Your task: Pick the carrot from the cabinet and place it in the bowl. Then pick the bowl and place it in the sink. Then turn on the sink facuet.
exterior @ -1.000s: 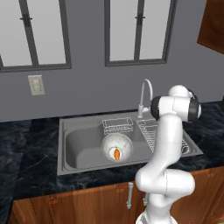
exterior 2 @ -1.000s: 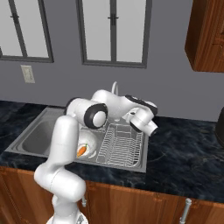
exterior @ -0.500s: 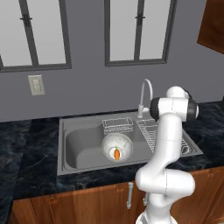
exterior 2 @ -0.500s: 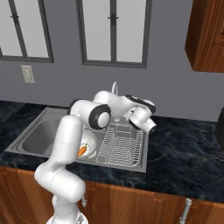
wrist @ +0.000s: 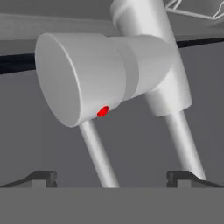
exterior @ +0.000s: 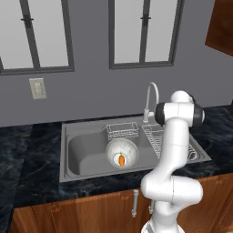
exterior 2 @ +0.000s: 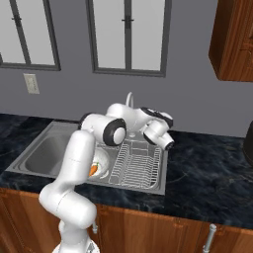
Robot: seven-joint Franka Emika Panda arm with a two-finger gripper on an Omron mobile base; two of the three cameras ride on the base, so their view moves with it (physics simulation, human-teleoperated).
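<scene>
You have the carrot lying already inside the bowl, and the bowl stands in the sink, near the right wall of the basin. So I judge that only the last step is left: to turn on the sink facuet.

The jaws stand wide apart and hold nothing. In the hand view you see the two dark tips at the bottom corners, and the gripper looks straight at the faucet's body from very close. The lever handle is the thin rod that runs down from the round cap with the red dot. It comes toward the jaws and ends between the two tips, a little left of the middle. Its long axis is nearly upright in this view, tilted slightly. The thicker spout tube passes just beside the right tip.

In the right base view the hand sits over the tabletop behind the drainer rack, just beside the faucet's base. I think the coming move turns on catching the lever, not the spout tube.
</scene>
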